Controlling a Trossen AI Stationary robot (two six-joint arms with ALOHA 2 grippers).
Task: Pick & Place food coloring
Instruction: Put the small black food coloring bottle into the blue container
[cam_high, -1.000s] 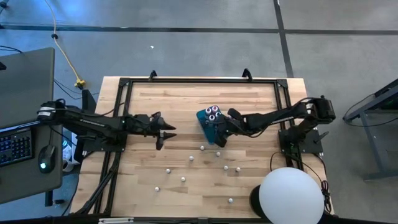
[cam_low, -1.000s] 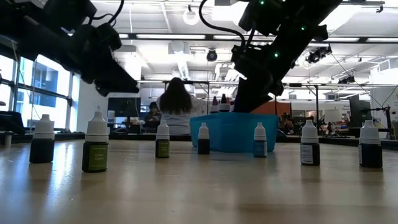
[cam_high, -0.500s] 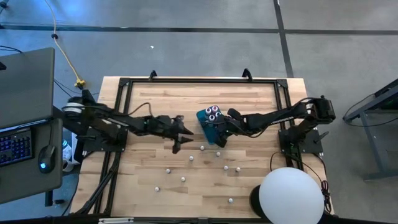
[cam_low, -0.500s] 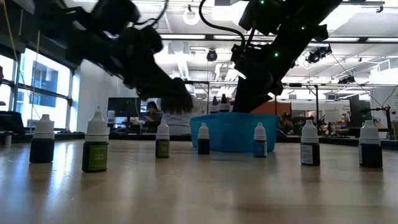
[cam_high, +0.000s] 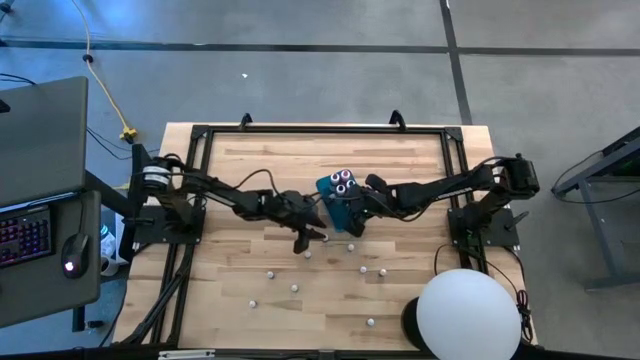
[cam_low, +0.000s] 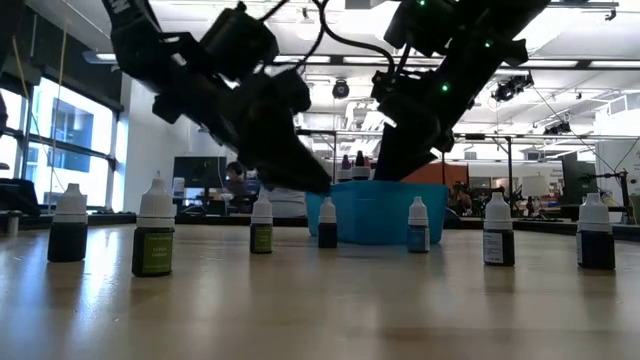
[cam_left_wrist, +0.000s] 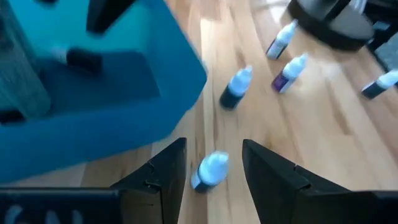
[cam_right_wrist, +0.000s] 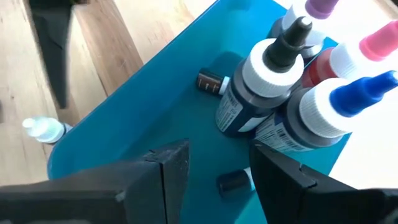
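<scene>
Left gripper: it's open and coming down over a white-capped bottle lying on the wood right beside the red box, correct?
Not quite: the box is teal, not red, as the left wrist view shows. The rest holds: the left gripper is open, with a white-capped bottle between its fingers on the wood beside the box.

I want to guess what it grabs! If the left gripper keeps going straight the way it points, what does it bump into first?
Probably the small white-capped bottle standing on the table. The left gripper is open, and in the left wrist view that bottle sits right between its fingers, beside the teal box. How far down it has to go is unclear.
</scene>
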